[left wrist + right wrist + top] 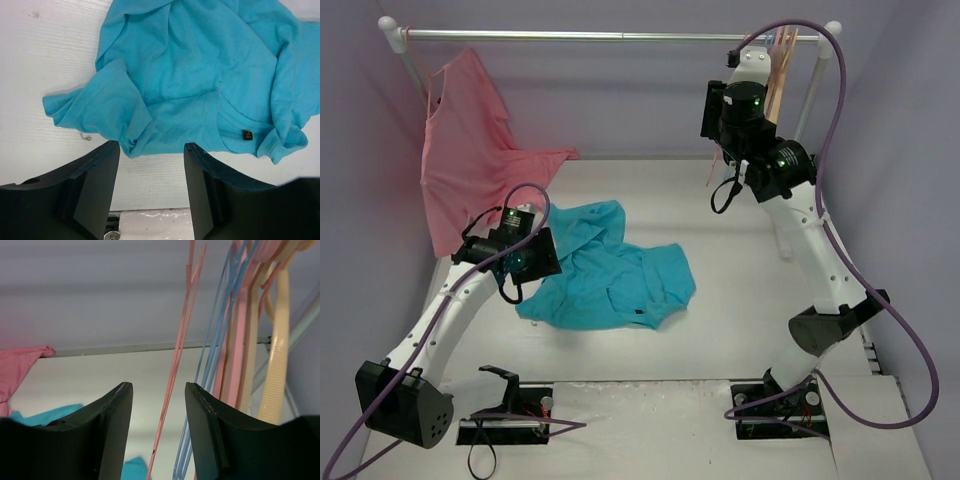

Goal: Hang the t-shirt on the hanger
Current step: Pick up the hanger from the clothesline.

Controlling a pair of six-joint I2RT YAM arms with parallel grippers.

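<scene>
The teal t-shirt (612, 272) lies crumpled on the white table, its darker neck and small black label (246, 134) turned towards me. My left gripper (151, 147) hovers low at the shirt's near-left edge, open, with only bare table between its fingers. My right gripper (157, 386) is raised to the rail at the back right and stands open. The thin pink hanger (176, 360) hangs down through the gap between its jaws, touching neither finger.
A pink garment (465, 150) hangs at the left end of the rail (620, 36). Thin blue hangers (216, 340) and a thick tan hanger (278, 365) hang just right of the pink one. The rack's right post (810, 100) stands close behind the right arm (760, 130).
</scene>
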